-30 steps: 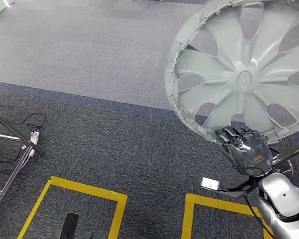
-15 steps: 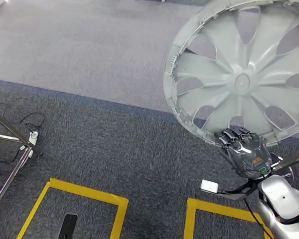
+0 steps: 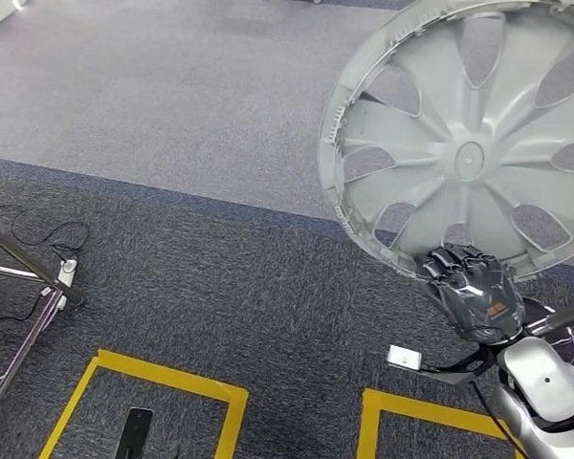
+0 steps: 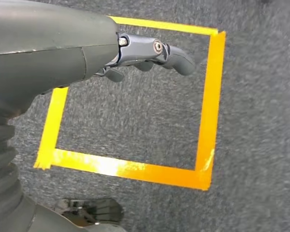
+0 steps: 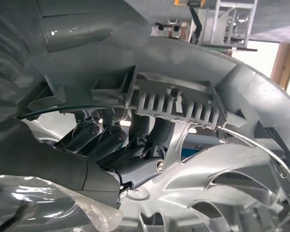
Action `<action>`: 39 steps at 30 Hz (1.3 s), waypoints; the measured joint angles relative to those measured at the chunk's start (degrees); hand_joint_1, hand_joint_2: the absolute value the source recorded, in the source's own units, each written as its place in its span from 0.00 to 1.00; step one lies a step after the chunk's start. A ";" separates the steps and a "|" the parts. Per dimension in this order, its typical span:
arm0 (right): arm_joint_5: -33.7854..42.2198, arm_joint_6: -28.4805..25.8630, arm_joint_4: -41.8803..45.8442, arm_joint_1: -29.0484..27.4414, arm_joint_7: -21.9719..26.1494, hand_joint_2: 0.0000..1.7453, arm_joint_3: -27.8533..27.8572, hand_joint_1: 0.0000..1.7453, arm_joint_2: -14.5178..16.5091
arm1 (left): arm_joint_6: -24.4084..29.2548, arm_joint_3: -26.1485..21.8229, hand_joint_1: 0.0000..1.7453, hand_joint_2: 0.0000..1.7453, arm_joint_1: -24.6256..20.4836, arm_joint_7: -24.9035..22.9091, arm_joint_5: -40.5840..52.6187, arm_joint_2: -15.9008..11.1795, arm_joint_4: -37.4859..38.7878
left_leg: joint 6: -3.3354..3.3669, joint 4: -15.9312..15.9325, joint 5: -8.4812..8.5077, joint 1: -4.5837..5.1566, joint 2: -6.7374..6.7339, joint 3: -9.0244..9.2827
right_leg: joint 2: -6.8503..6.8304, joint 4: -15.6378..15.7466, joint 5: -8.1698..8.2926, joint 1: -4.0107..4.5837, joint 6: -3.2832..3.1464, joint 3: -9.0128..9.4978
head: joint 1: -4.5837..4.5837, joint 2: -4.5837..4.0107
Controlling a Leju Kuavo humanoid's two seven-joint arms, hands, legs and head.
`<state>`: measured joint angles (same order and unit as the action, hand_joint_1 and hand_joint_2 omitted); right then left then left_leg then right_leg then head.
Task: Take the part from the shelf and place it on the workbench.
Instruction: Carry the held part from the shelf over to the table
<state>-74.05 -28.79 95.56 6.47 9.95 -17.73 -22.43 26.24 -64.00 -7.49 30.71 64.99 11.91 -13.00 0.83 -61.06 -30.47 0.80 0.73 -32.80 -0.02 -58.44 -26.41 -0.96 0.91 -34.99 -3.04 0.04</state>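
The part is a large silver wheel cover (image 3: pixel 469 134) with several spokes and cut-outs, held up in the air at the right of the head view. My right hand (image 3: pixel 474 290) grips its lower rim from below, dark fingers hooked over the edge. In the right wrist view the fingers (image 5: pixel 110 145) curl around the ribbed inner rim of the wheel cover (image 5: pixel 224 183). My left hand (image 4: pixel 99 53) hangs over the floor with its fingers (image 4: pixel 172 54) loosely extended and nothing in them.
Grey carpet floor with yellow tape squares (image 3: pixel 230 392) (image 4: pixel 209 106). A metal stand with cables (image 3: pixel 34 277) lies at the left. A small white box (image 3: pixel 404 359) is mounted on a bracket at my right wrist. A blue-edged lighter carpet strip (image 3: pixel 162 96) lies ahead.
The whole view sways slightly as I walk; the floor marks shift a little. The wheel cover stays in my right hand's grip at the same spot in the picture.
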 joint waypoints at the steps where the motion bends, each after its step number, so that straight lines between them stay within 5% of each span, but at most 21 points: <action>1: 0.02 0.03 0.01 0.03 -0.02 1.00 0.05 1.00 0.00 | 0.02 0.01 0.00 1.00 -0.03 -0.25 -0.01 -0.02 0.00 | -0.30 -2.91 -1.37 -0.11 -0.05 -1.37 | -0.09 0.13 -0.14 -0.08 -0.25 0.39 | -0.05 0.00; 3: 0.04 0.22 0.00 0.08 0.05 1.00 0.14 1.00 0.00 | -0.02 -0.01 0.00 1.00 0.00 -1.27 -0.10 -0.02 0.01 | -0.76 -10.98 -4.21 -0.39 -0.11 -5.76 | -0.20 0.17 -0.53 -0.07 -0.56 0.85 | -0.10 0.00; 5: 0.06 0.59 -0.02 0.10 0.15 1.00 0.03 1.00 0.00 | -0.37 -0.04 0.00 1.00 0.13 -3.54 -0.15 -0.07 0.02 | -1.03 -14.73 -3.94 -0.66 -0.14 -8.67 | -0.17 0.16 -0.95 -0.08 -0.61 1.31 | -0.11 0.00; 8: 0.02 1.32 -0.18 0.57 0.18 1.00 -0.32 1.00 0.02 | -1.49 -0.06 0.00 1.00 0.36 -8.69 0.58 -0.61 0.02 | -1.02 -5.71 3.09 -0.95 -0.26 -5.85 | -0.04 0.16 -1.77 -0.09 -0.27 2.45 | -0.09 0.00; 10: 0.14 1.86 -0.34 1.20 0.17 1.00 -0.43 1.00 0.02 | -1.72 -0.05 0.00 1.00 0.61 -11.19 1.07 -1.12 0.02 | -0.68 0.11 5.25 -0.84 -0.36 -3.50 | 0.06 0.05 -2.19 0.04 0.28 2.66 | -0.03 0.00; 15: 1.50 3.13 -0.40 1.60 0.35 1.00 -0.34 1.00 -0.13 | -1.07 -0.21 0.00 1.00 1.45 -9.98 -0.81 -2.56 0.01 | 0.97 2.17 4.95 -0.81 0.14 -2.62 | -0.22 -1.63 -3.81 -0.15 1.63 1.48 | 0.08 0.00; 18: 1.87 3.17 -0.38 1.66 0.57 1.00 -0.20 1.00 -0.34 | -0.68 -0.64 0.00 1.00 1.41 -8.17 -2.15 -3.36 0.00 | 1.61 2.33 4.89 -0.74 0.79 -2.42 | -0.09 -11.86 -8.33 -0.17 1.77 -3.74 | 0.16 0.00; 20: 1.89 3.19 -0.41 1.57 0.87 1.00 -0.30 1.00 -0.35 | -0.75 -1.00 0.00 1.00 1.42 -6.18 -3.09 -3.62 0.00 | 1.70 2.30 4.82 -0.64 1.47 -2.38 | -0.06 -16.55 -9.06 -0.18 1.82 -6.74 | 0.15 0.00; 21: 1.90 3.19 -0.42 1.52 0.99 1.00 -0.33 1.00 -0.35 | -0.80 -1.21 0.00 1.00 1.39 -4.87 -3.64 -3.69 0.00 | 1.68 2.28 4.79 -0.63 1.95 -2.32 | 0.01 -15.75 -7.78 -0.19 1.79 -6.70 | 0.15 0.00; 24: 1.93 3.12 -0.41 1.52 1.10 1.00 -0.25 1.00 -0.41 | -0.88 -1.87 0.00 1.00 0.99 -0.87 -5.05 -3.85 0.00 | 1.28 1.98 4.55 -0.64 3.59 -2.21 | 2.33 -4.70 -2.13 -0.56 1.65 -1.71 | 0.13 0.00; 26: 1.98 3.08 -0.40 1.46 1.22 1.00 -0.24 1.00 -0.53 | -1.03 -2.24 0.00 1.00 0.55 1.42 -5.73 -3.91 0.00 | 0.63 1.77 4.58 -0.68 4.71 -2.56 | 3.93 -0.82 -1.39 -0.71 1.59 0.49 | 0.13 0.00; 28: 2.04 3.07 -0.40 1.40 1.30 1.00 -0.28 1.00 -0.61 | -1.11 -2.49 0.00 1.00 0.27 2.54 -6.05 -3.97 -0.01 | -0.05 1.86 4.80 -0.83 5.80 -2.82 | 3.27 -0.63 -1.50 -0.62 1.24 0.86 | 0.13 0.00; 31: 2.13 3.04 -0.38 1.53 1.30 1.00 -0.31 1.00 -0.61 | -0.80 -2.72 0.00 1.00 -0.03 2.50 -6.14 -3.98 -0.02 | -0.88 -1.47 2.70 -0.70 2.94 -4.32 | 1.33 -0.13 -1.41 -0.67 0.21 1.44 | -0.12 0.00; 33: 2.14 3.02 -0.38 1.52 1.31 1.00 -0.33 1.00 -0.61 | -0.47 -2.86 0.00 1.00 -0.23 2.02 -6.00 -3.89 -0.02 | -1.31 -8.27 -0.52 -0.81 0.43 -7.45 | -0.04 -0.09 -1.61 -0.41 -0.29 1.72 | -0.29 0.00; 35: 2.12 3.00 -0.39 1.34 1.35 1.00 -0.45 1.00 -0.61 | -0.14 -2.93 0.00 1.00 -0.18 1.37 -5.66 -3.85 -0.02 | -1.50 -13.55 -2.00 -0.95 -0.04 -10.07 | -1.43 -0.10 -1.84 -0.23 -0.46 1.92 | -0.29 0.00; 37: 2.13 2.97 -0.38 1.15 1.37 1.00 -0.54 1.00 -0.61 | 0.07 -2.96 0.00 1.00 0.07 0.94 -5.32 -3.85 -0.01 | -1.34 -11.13 0.45 -0.93 -0.44 -8.95 | -2.74 -0.11 -2.15 -0.13 -0.44 2.31 | -0.30 0.00; 39: 2.16 2.93 -0.37 1.08 1.34 1.00 -0.52 1.00 -0.61 | 0.15 -2.98 0.00 1.00 0.17 0.72 -5.16 -3.87 -0.02 | -0.78 -3.30 3.93 -0.50 -2.50 -4.96 | -3.94 -0.11 -2.60 0.04 -0.19 2.89 | -0.29 0.00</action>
<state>-71.89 -25.85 95.19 7.55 11.29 -18.25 -23.04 26.39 -66.99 -7.32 31.43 59.83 8.04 -13.02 0.04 -64.35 -26.54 0.31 -1.78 -37.76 -3.96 -58.55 -29.01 -0.92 0.72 -32.10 -3.33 0.04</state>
